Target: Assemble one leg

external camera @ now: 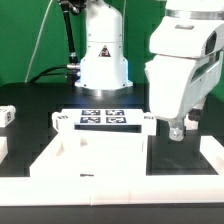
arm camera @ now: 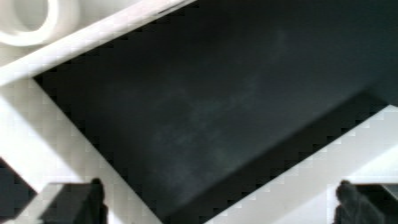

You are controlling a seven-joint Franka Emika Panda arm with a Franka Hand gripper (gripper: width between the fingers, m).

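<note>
Step in hand, as judged: approach to the leg. The claw [external camera: 177, 130] hovers over bare table [external camera: 180, 175], jaws apart and holding nothing. The leg [external camera: 7, 115] lies well apart from the claw, beyond the tray [external camera: 85, 155], toward the exterior view's left. The next move calls for crossing over, descending and straddling the leg.

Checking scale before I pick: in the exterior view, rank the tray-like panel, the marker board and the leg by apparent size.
1. Largest: the tray-like panel, though it lies nearest the camera.
2. Next: the marker board.
3. Smallest: the leg, cut off by the exterior view's left edge, so partly unseen.
</note>
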